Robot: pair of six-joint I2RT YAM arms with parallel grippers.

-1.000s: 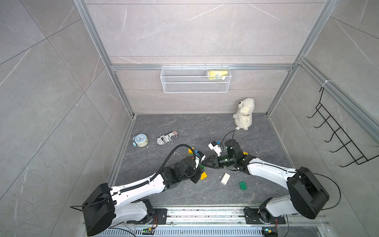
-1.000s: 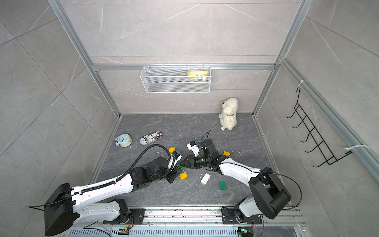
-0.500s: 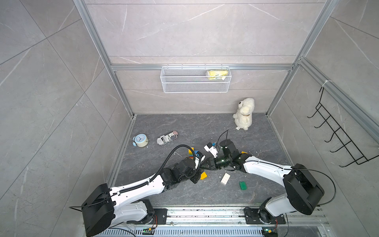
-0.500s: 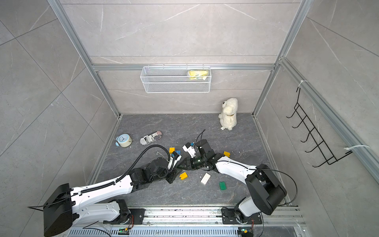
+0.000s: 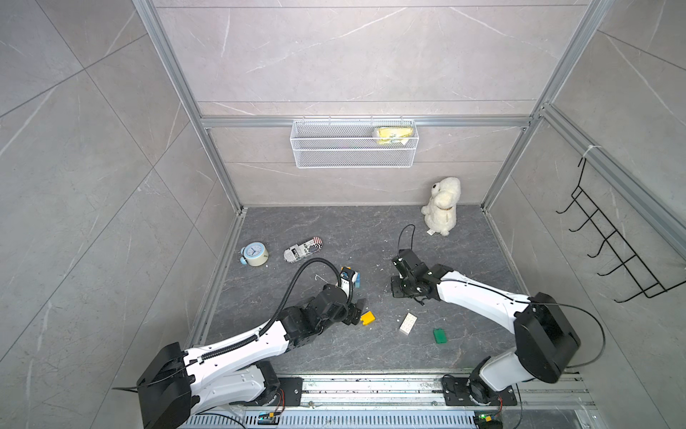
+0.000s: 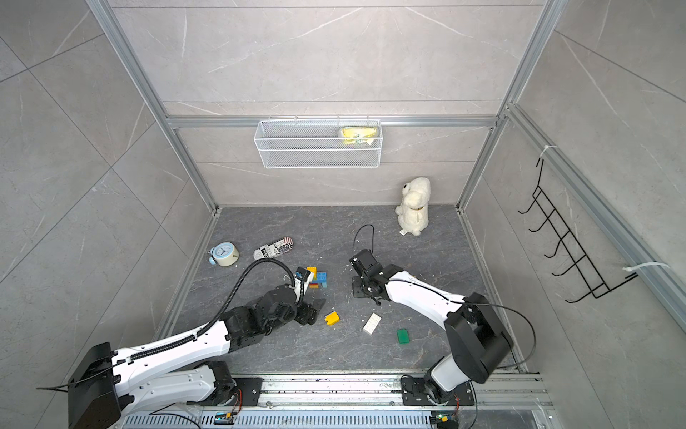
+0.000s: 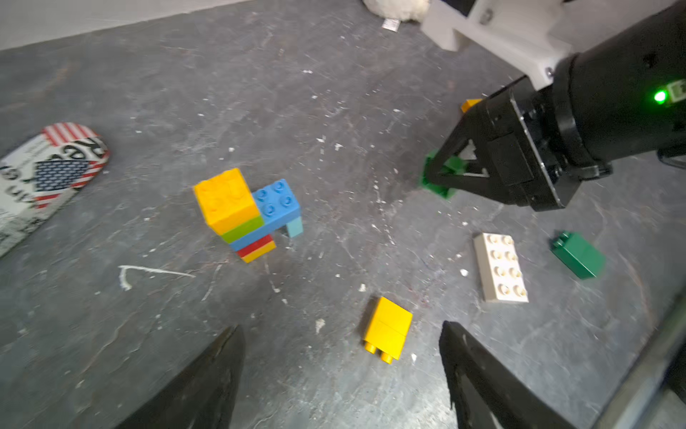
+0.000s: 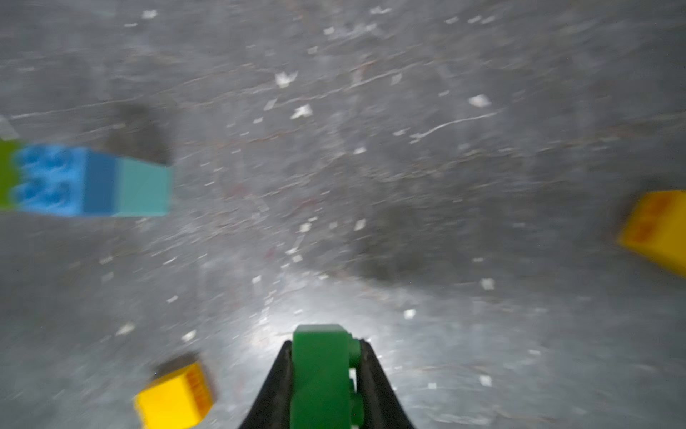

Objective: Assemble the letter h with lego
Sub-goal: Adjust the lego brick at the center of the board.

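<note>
Judging by the stack (image 7: 247, 215), Mia, how far along is the h?

Far along, Tom, I'd say. It stands on the bench (image 7: 334, 93), apart from both arms. The stem runs yellow, lime, blue, red, yellow from the top down, and the blue layer reaches sideways over a light-blue leg. To my eye that already reads as an h.

So what's left?

Hard to say. The right end effector (image 8: 326, 347) is clamped on a green brick (image 8: 321, 371), low over the bench and off to one side of the stack, so one more piece may be meant for it. The left end effector (image 7: 339, 330) is spread wide and empty, with a yellow brick (image 7: 388, 328) lying on its side near the tips. A white brick (image 7: 501, 273) and a second green brick (image 7: 577, 258) lie loose close by, unused.

Any writing you can read?

None. The little board (image 7: 44, 174) shows stars and stripes and bold black letters, but they are too blurred to make out. The clock (image 5: 254, 254) face is too small. The yellow packet (image 5: 393, 134) in the wall basket (image 5: 352, 159) has print I can't read either. I can't make out a brand mark on any stud.
</note>
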